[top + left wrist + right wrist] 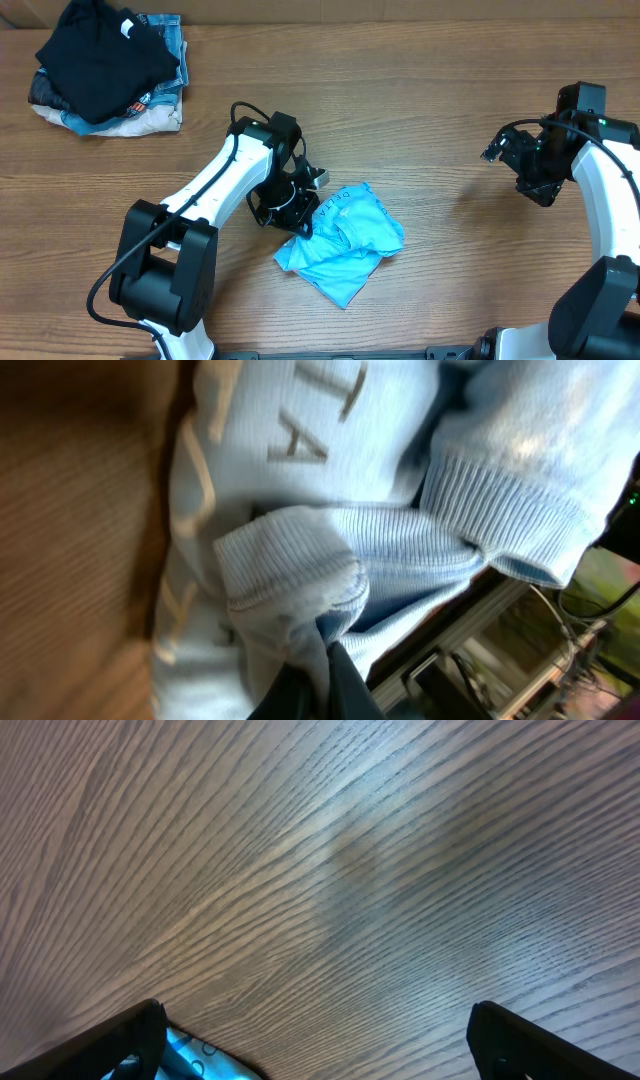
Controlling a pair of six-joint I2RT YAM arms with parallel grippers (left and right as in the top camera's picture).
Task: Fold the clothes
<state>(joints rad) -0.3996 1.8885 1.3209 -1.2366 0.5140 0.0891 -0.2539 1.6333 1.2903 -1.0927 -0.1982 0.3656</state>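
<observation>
The light sky-blue T-shirt (pixel 345 242) lies crumpled at the table's middle front, with pale lettering showing. My left gripper (pixel 296 207) is at its left edge, shut on a fold of the cloth; the left wrist view shows shirt fabric (pixel 330 550) pinched between the dark fingers (pixel 318 690). My right gripper (pixel 508 150) is open and empty, well to the right of the shirt above bare wood. In the right wrist view its two fingertips (pixel 320 1045) are wide apart, and a bit of the blue shirt (pixel 195 1062) shows at the lower left.
A pile of other clothes, a black garment (pixel 100 55) on top of denim and beige pieces (pixel 150 110), sits at the back left corner. The wooden table (pixel 430 90) runs across the whole view.
</observation>
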